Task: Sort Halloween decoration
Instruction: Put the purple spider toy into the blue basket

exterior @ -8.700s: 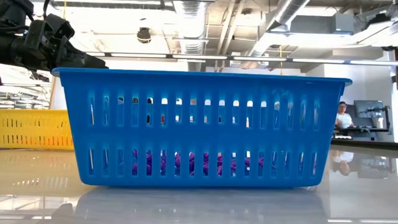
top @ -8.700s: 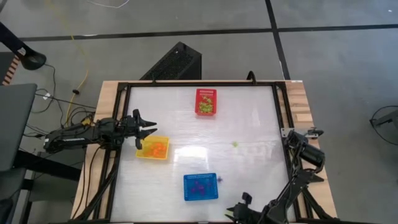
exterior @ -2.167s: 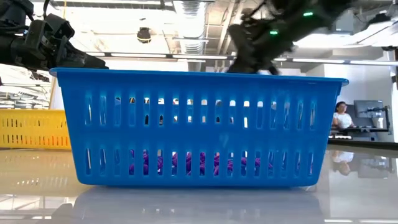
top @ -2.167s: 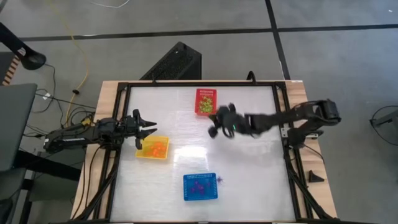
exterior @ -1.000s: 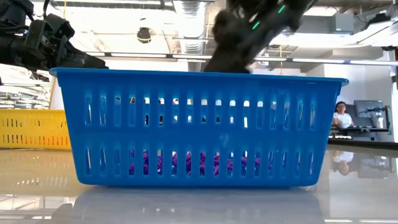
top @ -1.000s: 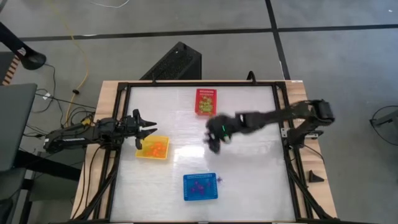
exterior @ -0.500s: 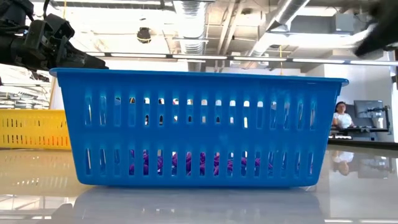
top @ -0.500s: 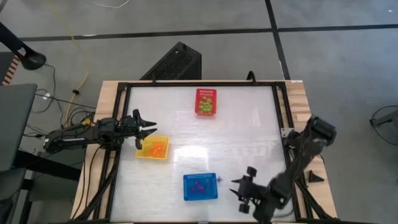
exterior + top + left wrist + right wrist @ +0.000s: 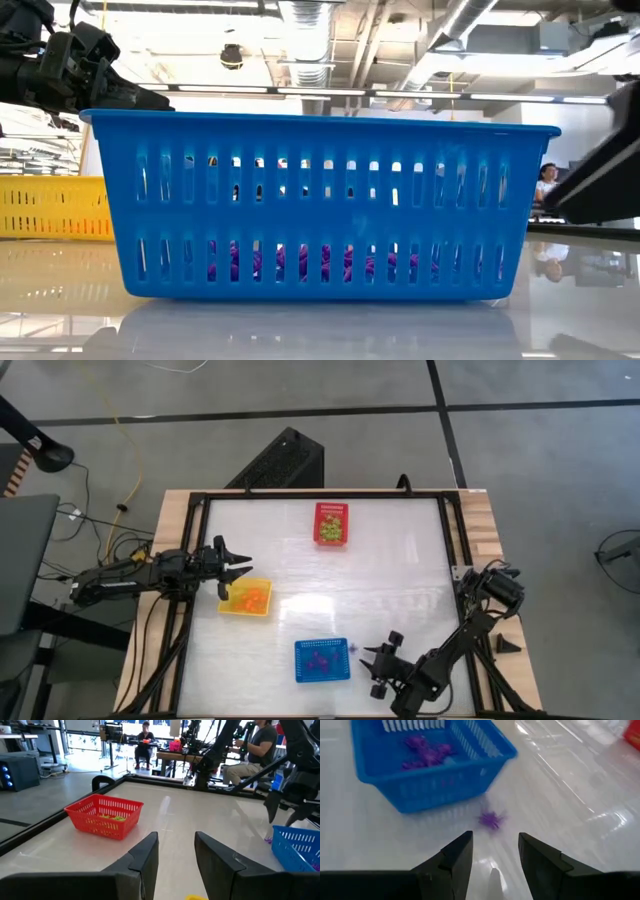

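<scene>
Right wrist view: right end effector [image 9: 494, 851], open and empty, faces purple trinket [image 9: 491, 819] beside blue basket [image 9: 440, 782].

The bench [image 9: 400, 560] has a white top that is smooth and very shiny, and its edge looks like pale wood. The blue basket [image 9: 320, 205], the red basket [image 9: 104, 815] and the yellow basket [image 9: 246, 598] look like hard plastic full of slots. The purple trinket [image 9: 492, 819] looks like plastic too.

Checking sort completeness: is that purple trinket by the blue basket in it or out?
Out. The purple trinket lies on the table just outside the blue basket, ahead of the open right hand.
</scene>
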Controlling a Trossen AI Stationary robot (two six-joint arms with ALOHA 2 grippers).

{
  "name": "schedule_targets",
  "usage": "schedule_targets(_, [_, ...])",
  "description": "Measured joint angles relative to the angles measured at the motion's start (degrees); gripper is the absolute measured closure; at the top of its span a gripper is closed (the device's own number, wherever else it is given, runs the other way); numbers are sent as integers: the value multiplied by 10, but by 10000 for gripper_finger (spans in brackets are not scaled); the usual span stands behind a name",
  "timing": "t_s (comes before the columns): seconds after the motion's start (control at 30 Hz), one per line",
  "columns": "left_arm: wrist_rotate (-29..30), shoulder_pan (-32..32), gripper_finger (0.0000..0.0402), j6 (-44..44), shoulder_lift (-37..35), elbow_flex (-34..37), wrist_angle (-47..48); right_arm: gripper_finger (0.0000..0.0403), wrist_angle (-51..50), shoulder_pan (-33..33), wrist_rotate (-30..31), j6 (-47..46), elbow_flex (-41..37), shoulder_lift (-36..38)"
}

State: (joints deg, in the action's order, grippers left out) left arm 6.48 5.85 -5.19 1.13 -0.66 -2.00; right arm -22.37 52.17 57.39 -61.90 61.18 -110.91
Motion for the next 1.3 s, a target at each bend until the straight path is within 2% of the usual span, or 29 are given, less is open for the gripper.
schedule_targets(0.1, [0,0,285,0,0,0,0,213,49,-14,-7,58,-5,0])
schedule_targets(0.2, [0,0,285,0,0,0,0,213,75,-40,-55,97,-4,1])
schedule_targets(0.33, [0,0,285,0,0,0,0,213,85,-71,-62,139,-5,0])
schedule_targets(0.4, [0,0,285,0,0,0,0,213,87,-81,-71,146,-5,0])
schedule_targets(0.5, [0,0,285,0,0,0,0,213,99,-92,-129,148,-5,0])
schedule_targets(0.63, [0,0,285,0,0,0,0,213,107,-102,-142,153,-5,0])
schedule_targets(0.87, [0,0,285,0,0,0,0,217,99,-127,-205,129,-4,-8])
schedule_targets(1.03, [0,0,285,0,0,0,0,259,46,-126,-226,85,-2,-8])
schedule_targets(1.3, [0,0,285,0,0,0,0,377,-24,-119,-239,67,-6,28])
